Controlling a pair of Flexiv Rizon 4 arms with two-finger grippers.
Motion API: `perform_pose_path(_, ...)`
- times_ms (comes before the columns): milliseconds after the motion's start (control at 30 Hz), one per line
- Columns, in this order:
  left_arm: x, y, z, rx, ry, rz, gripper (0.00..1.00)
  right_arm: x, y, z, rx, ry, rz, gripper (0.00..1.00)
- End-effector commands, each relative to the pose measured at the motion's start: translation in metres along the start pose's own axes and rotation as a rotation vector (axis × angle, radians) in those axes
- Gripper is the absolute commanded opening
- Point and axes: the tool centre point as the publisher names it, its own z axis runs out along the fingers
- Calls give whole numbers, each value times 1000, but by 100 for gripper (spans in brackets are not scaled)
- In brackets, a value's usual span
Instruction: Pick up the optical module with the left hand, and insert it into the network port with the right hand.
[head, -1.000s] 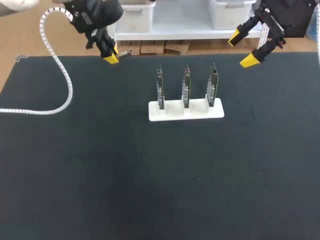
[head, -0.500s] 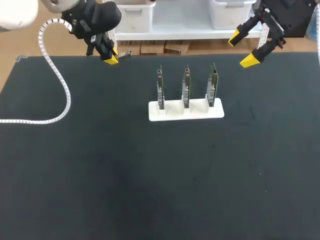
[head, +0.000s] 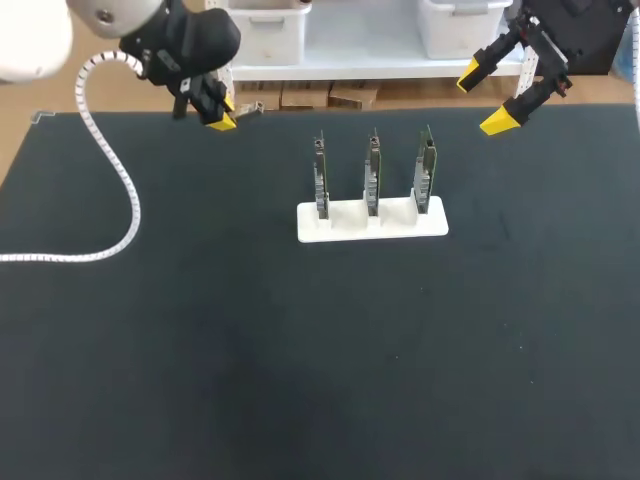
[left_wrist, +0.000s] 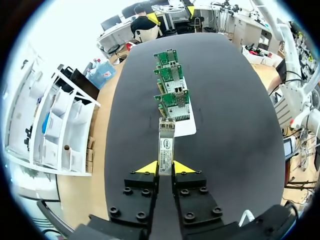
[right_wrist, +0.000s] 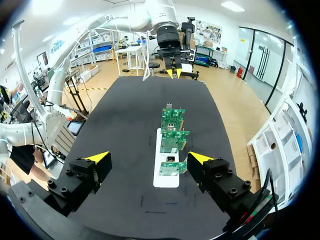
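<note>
**A:** What is over on the left?

**B:** The left gripper, black with two yellow-tipped fingers, hangs above the far left corner of the black table mat. A white spiral-wrapped cable loops from that arm down onto the mat.

**A:** And its fingers?

**B:** They are clamped on the slim silver metal optical module. Both yellow tips press its long sides. The module is in the air and sticks straight out ahead of the tips, pointing along the row of cards.

**A:** What's in the middle?

**B:** A white rectangular plastic holder lies flat on the mat. Three green circuit cards stand upright in it in a row, each apart from the next: one at the left, one in the middle and one at the right. The module is well apart from all of them.

**A:** And the right?

**B:** The right gripper, of the same make, hangs above the mat's far right edge. Its fingers are spread wide with nothing between them. In its wrist view the holder and cards lie ahead of it.
</note>
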Motion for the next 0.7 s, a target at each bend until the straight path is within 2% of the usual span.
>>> perform_pose_path(33, -20, -12, -9, -22, -75, -6, 0, 0, 2, 0, 4, 1, 1, 100)
perform_pose_path(100, -35, -20, -14, -17, -96, -4, 0, 0, 2, 0, 4, 1, 1, 100)
perform_pose_path(233, -63, -36, -28, -26, -186, -2, 0, 0, 2, 0, 4, 1, 1, 100)
perform_pose_path(533, -80, -60, -59, -90, -281, -95, 0, 0, 2, 0, 4, 1, 1, 100)
perform_pose_path(700, -97, -80, -55, -64, -355, -144, 0, 0, 2, 0, 4, 1, 1, 100)
